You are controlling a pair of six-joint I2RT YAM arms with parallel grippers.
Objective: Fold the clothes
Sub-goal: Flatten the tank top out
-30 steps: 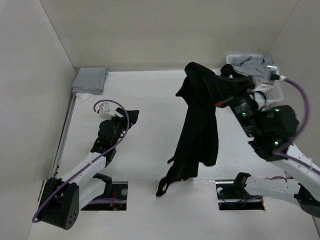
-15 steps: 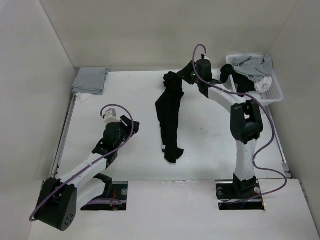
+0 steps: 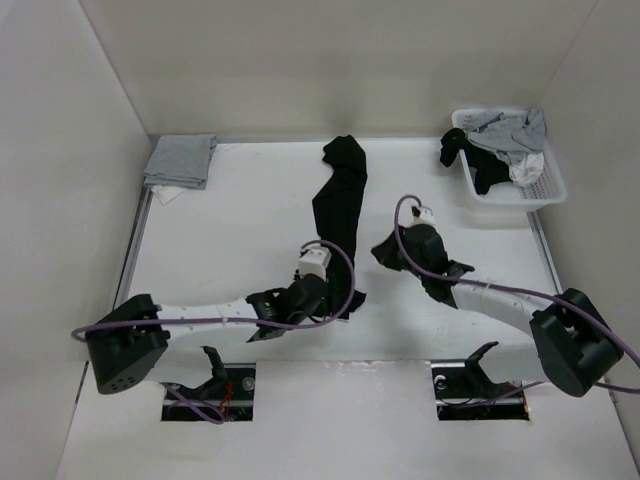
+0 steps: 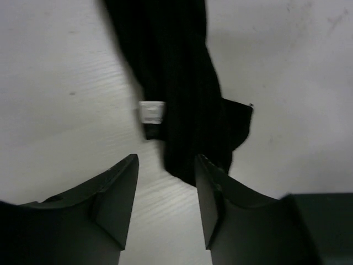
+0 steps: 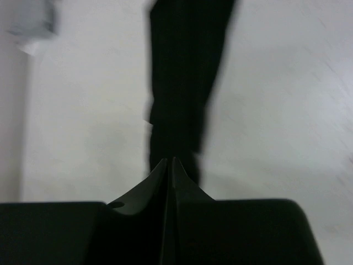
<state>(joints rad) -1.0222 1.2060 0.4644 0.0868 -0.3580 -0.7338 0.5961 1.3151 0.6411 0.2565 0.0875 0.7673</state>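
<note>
White tabletop (image 3: pixel 220 230) everywhere, and we've got the left gripper (image 4: pixel 165 161) with fingers parted and empty at the near end of the black top (image 3: pixel 340 210), whose little white tag (image 4: pixel 152 111) is too blurry to read. Right gripper (image 5: pixel 167 161) is pinched closed on nothing, just beside that long mid-table strip.

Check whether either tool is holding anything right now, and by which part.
Nothing is held. The left tool is open at the near end of the black top; the right tool is shut, empty.

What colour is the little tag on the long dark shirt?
The tag is white, against the black top. The left wrist view shows it best.
</note>
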